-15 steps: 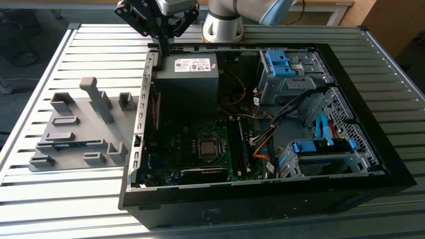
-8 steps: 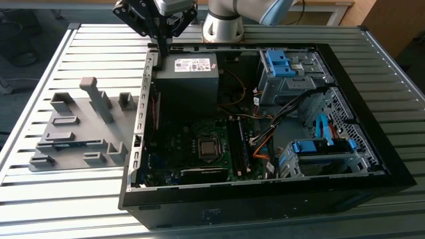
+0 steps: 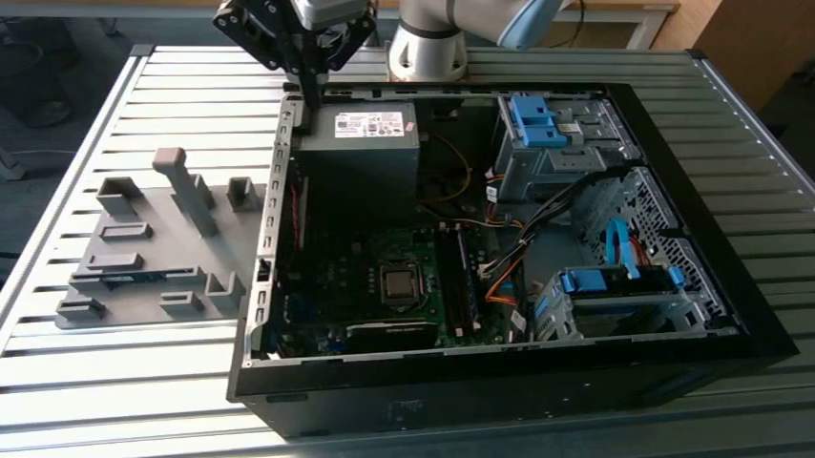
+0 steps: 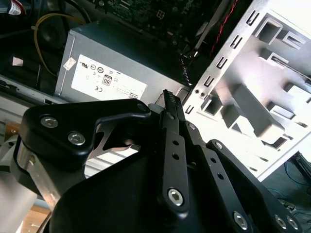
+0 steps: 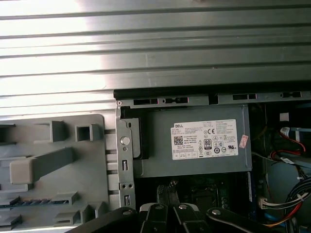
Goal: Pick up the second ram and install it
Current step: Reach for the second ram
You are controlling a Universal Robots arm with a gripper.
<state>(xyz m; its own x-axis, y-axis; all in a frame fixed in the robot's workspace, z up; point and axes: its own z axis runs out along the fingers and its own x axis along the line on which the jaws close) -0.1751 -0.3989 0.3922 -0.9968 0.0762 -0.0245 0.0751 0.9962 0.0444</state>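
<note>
A: State of the pincer (image 3: pixel 309 93)?
B: Clenched. Fingers (image 4: pixel 170 126) pressed together, nothing between them.
A: Where?
B: Over the back corner of the case (image 3: pixel 510 391), on the exterior view's left side of it.
A: Closest to the tips?
B: Grey power supply (image 5: pixel 194 141), just past them in both wrist views, with the case wall right beside.
A: And the ram?
B: Ram (image 3: pixel 128 278) standing on edge in a slot of the grey holder (image 3: pixel 166 219), outside the case, well apart from the pincer. A dark blue toothed strip in the first wrist view. Not yet picked up.
A: Underneath everything?
B: Slatted metal table (image 3: pixel 128 391).
</note>
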